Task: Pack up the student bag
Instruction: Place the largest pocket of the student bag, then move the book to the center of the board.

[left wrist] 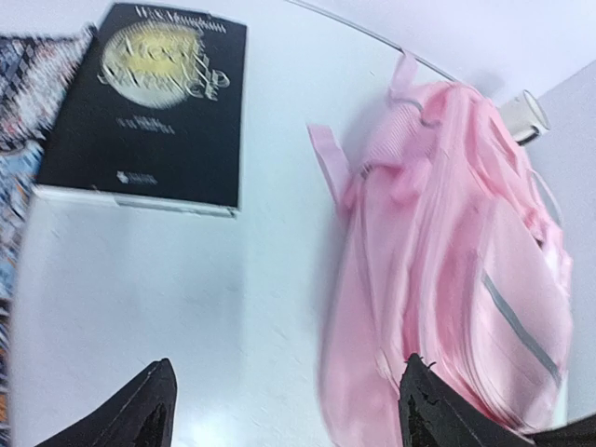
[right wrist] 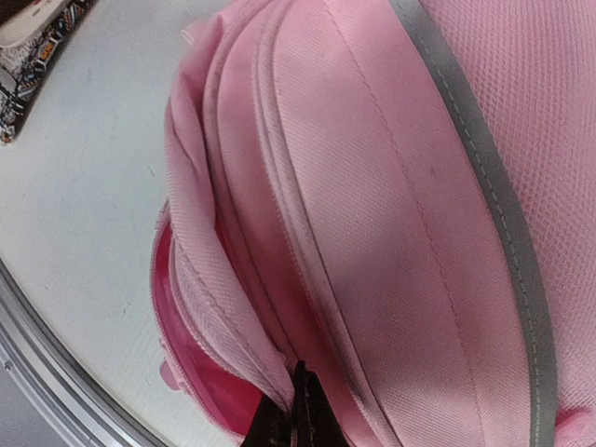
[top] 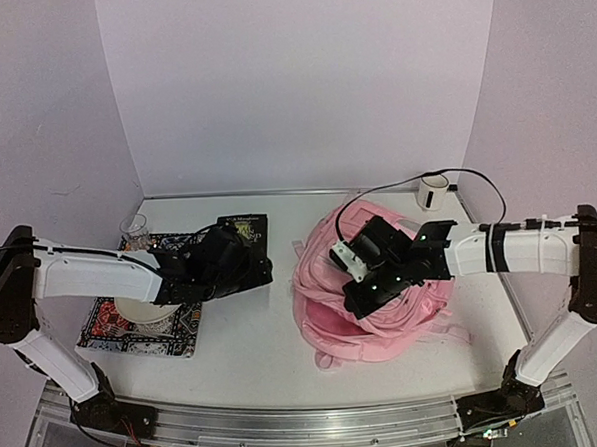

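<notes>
Right wrist view shows the right fingers (right wrist: 296, 416) clamped together on the pink rim of the student bag (right wrist: 391, 186), while the left fingers (left wrist: 149, 419) stand wide apart, empty, above the tabletop (left wrist: 186, 307).

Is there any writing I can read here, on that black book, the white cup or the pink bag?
On the black book: gold title and small white lines, too blurred to read.
On the white mug: a dark mark, too small to read.
On the pink backpack: no lettering shows.
</notes>
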Robot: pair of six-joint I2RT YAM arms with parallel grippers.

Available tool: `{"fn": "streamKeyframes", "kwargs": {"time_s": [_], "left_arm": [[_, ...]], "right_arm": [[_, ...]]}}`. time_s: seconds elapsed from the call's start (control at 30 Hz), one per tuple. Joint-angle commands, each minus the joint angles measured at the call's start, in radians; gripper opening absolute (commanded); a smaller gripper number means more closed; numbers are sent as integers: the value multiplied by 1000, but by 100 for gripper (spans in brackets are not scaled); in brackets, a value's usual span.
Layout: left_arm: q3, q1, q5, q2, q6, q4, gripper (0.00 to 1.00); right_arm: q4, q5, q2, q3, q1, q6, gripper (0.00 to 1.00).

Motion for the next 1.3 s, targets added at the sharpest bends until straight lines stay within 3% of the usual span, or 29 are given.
{"fn": "streamKeyframes", "kwargs": {"time_s": [0.0,0.13,0.2,0.43,0.57,0.7,0.93,1.07,1.27], "left_arm": [[114,55,-94,41,138,-105,85],[243,85,-146,148,234,-192,88],[314,95,-176,210,276,-239,89],[536,133,-256,438,410,-323,92],[624,191,-208,534,456,-344,93],[711,233,-146,618,508,-348,93],[795,324,46,708,529,-352,93],[756,335,158,725,508,-356,91],[566,331,319,711,412,-354,89]], "right_arm": [[-79,6,-67,-67,-3,79,3],[-115,58,-90,-98,-3,116,5],[-117,80,-109,-94,-2,120,13],[-115,190,-174,-16,-3,87,66],[-106,230,-181,14,-2,79,83],[-79,232,-176,14,-3,80,89],[-39,196,-160,2,-2,85,90],[-16,174,-153,-1,-3,86,90],[5,144,-125,17,-2,68,90]]}}
